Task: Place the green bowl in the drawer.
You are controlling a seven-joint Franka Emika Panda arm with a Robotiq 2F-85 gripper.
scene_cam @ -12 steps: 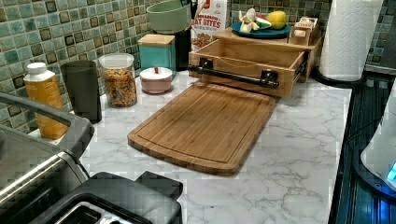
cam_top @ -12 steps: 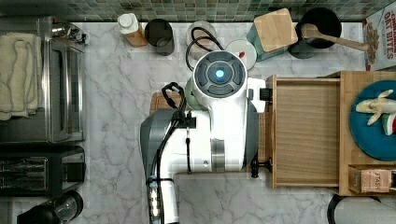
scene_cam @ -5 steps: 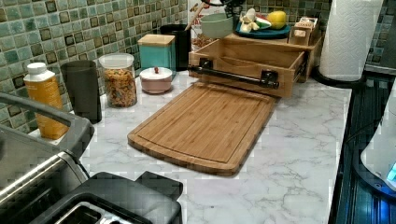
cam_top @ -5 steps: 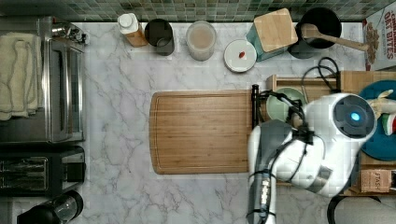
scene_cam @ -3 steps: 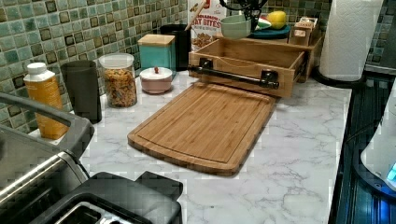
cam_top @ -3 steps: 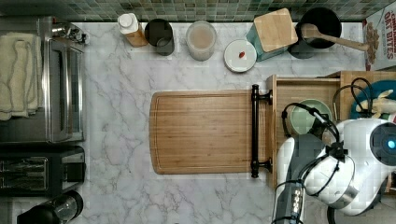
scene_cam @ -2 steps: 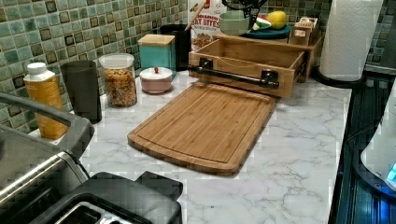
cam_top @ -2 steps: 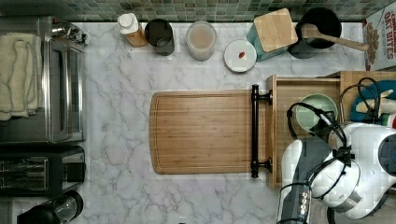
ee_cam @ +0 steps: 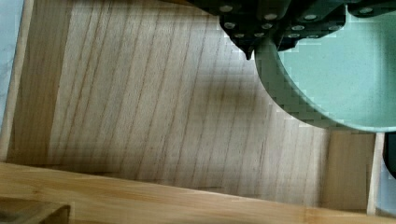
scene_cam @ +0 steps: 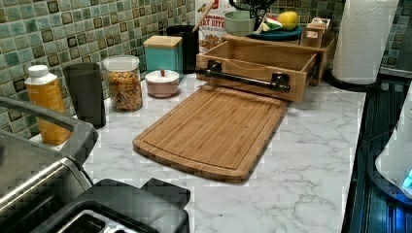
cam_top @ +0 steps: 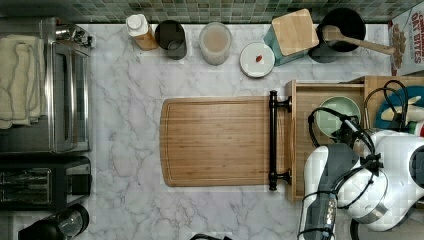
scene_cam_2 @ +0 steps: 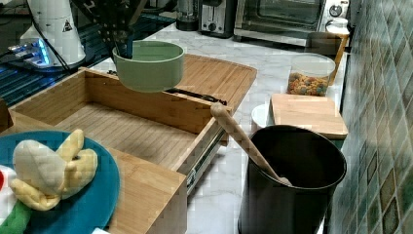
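The pale green bowl (scene_cam_2: 148,66) hangs in the air above the open drawer (scene_cam_2: 112,129), level and upright. My gripper (scene_cam_2: 122,48) is shut on the bowl's rim on the side nearer the robot base. From above, the bowl (cam_top: 337,116) sits over the top view's upper part of the drawer (cam_top: 303,150), whose black bar handle (cam_top: 273,140) faces the cutting board. In the left view the bowl (scene_cam: 239,22) is well above the drawer (scene_cam: 257,60). The wrist view has the bowl (ee_cam: 345,79) over the bare wooden bottom (ee_cam: 163,102), clamped by the fingers (ee_cam: 261,32).
A teal plate with fruit (scene_cam_2: 53,185) lies on the cabinet top beside the drawer. A black pot with a wooden spoon (scene_cam_2: 287,180), a white lid (cam_top: 257,59) and a teal canister (cam_top: 292,35) stand nearby. The cutting board (cam_top: 215,141) lies in front of the handle.
The arm has swung from over the cutting board toward the top view's right, carrying the bowl over the drawer. Over the last half second the bowl has barely shifted.
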